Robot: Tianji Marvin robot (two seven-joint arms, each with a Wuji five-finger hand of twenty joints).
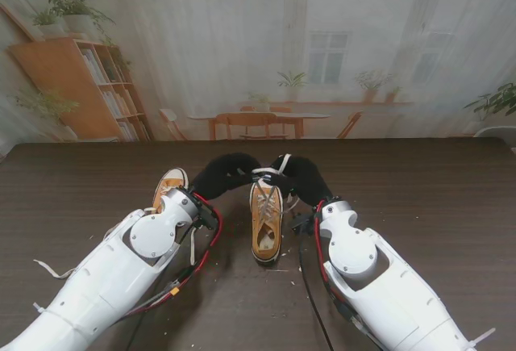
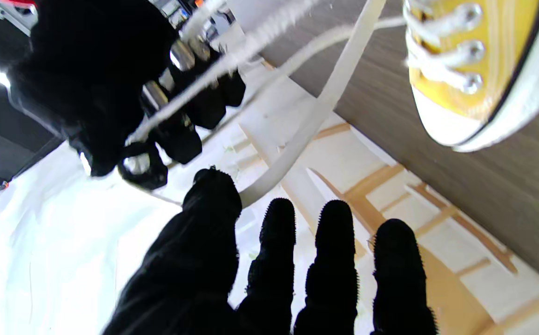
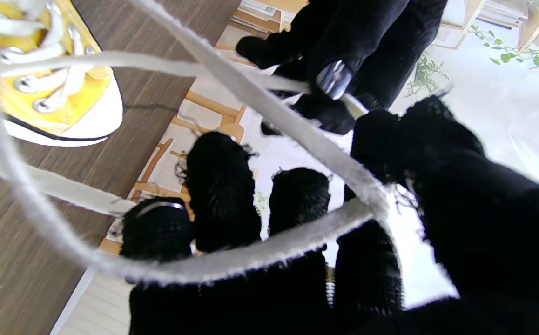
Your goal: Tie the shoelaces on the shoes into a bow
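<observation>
Gripping shoelaces point(image 1: 278, 165) — both robot hands — above shoe point(image 1: 266, 222).

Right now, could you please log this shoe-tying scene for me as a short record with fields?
surface: dark wood-grain table
shoes: two yellow sneakers; centre shoe between the arms, second shoe to its left, partly hidden by the left arm
laces: white shoelace lifted off the centre shoe, no bow yet
left robot hand: black-gloved, lace pinched between thumb and fingers in its wrist view
right robot hand: black-gloved, lace looped over its fingers
hands: meeting beyond the centre shoe's toe
</observation>
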